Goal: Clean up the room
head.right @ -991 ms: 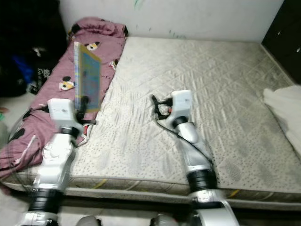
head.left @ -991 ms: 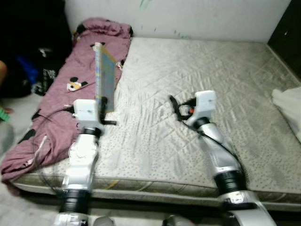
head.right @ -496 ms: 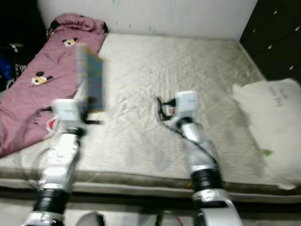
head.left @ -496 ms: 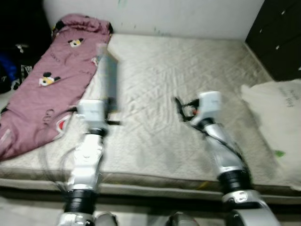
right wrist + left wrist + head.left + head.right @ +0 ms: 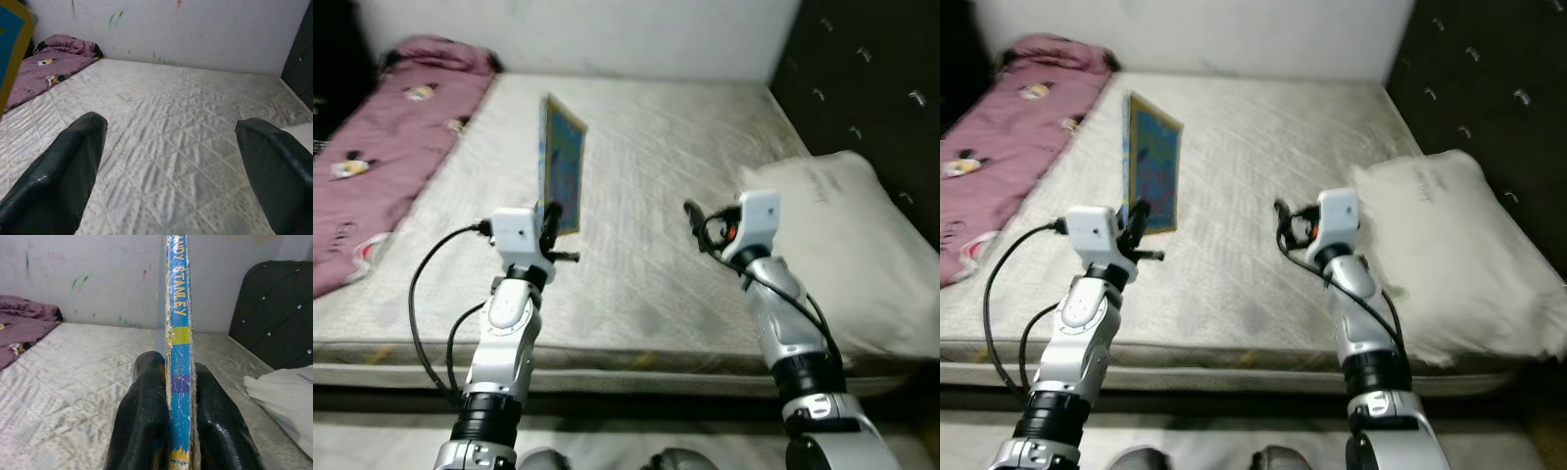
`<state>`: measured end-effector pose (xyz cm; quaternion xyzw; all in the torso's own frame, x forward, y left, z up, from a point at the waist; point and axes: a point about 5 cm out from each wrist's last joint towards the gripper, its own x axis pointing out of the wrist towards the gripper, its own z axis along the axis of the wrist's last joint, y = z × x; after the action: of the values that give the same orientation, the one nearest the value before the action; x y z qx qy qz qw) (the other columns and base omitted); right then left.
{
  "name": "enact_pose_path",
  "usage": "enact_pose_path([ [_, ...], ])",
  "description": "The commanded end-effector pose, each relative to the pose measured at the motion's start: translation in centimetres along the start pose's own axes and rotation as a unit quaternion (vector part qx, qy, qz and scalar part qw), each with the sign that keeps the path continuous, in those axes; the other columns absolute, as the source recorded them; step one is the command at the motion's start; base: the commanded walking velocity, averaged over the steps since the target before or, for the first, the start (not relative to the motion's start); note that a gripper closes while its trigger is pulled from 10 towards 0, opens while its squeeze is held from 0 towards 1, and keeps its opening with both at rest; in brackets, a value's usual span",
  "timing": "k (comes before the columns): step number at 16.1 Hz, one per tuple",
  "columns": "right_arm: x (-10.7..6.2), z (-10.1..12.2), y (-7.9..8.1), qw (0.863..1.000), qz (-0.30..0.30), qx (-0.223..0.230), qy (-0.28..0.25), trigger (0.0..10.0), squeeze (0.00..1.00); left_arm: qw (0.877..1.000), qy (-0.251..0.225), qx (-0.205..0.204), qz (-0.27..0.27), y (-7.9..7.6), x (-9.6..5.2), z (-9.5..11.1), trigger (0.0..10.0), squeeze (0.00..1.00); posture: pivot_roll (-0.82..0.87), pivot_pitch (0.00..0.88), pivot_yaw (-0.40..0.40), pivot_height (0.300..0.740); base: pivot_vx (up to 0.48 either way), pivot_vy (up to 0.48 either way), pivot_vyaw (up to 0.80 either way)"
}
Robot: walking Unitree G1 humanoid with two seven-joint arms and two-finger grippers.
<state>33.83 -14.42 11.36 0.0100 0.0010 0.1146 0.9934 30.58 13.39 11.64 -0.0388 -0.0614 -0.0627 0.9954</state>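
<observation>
My left gripper (image 5: 548, 217) is shut on a thin blue book (image 5: 560, 162), held upright on edge above the bare mattress (image 5: 646, 147). The left wrist view looks along the book's worn blue spine (image 5: 179, 338), clamped between both black fingers (image 5: 142, 426). My right gripper (image 5: 697, 225) hovers over the middle of the mattress, open and empty; the right wrist view shows its two fingers (image 5: 63, 171) spread wide over the quilted surface.
A white pillow (image 5: 847, 235) lies at the mattress's right side against a dark tufted headboard (image 5: 862, 88). A crumpled pink blanket (image 5: 382, 127) with cartoon prints lies along the left side. A white wall (image 5: 578, 34) runs behind the bed.
The camera has swung to the right: the pink blanket slid toward the left edge, and the pillow and headboard came into view. The left gripper still holds the book upright.
</observation>
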Motion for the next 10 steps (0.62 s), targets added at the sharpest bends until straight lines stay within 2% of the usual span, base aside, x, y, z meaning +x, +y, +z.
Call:
enact_pose_path([
  [1,0.44,0.66,0.74,1.0,0.009,-0.001,-0.012,10.0,0.0,0.999,-0.036,0.008,0.007,0.69,0.37,1.5,10.0,0.0,-0.1,0.0,-0.02,0.74,0.0,0.0,0.0],
  [10,0.48,0.64,0.66,1.0,0.007,-0.001,-0.011,10.0,0.0,0.999,-0.045,0.006,-0.005,0.53,0.43,1.72,10.0,0.0,-0.1,0.0,-0.018,0.74,0.0,0.0,0.0],
])
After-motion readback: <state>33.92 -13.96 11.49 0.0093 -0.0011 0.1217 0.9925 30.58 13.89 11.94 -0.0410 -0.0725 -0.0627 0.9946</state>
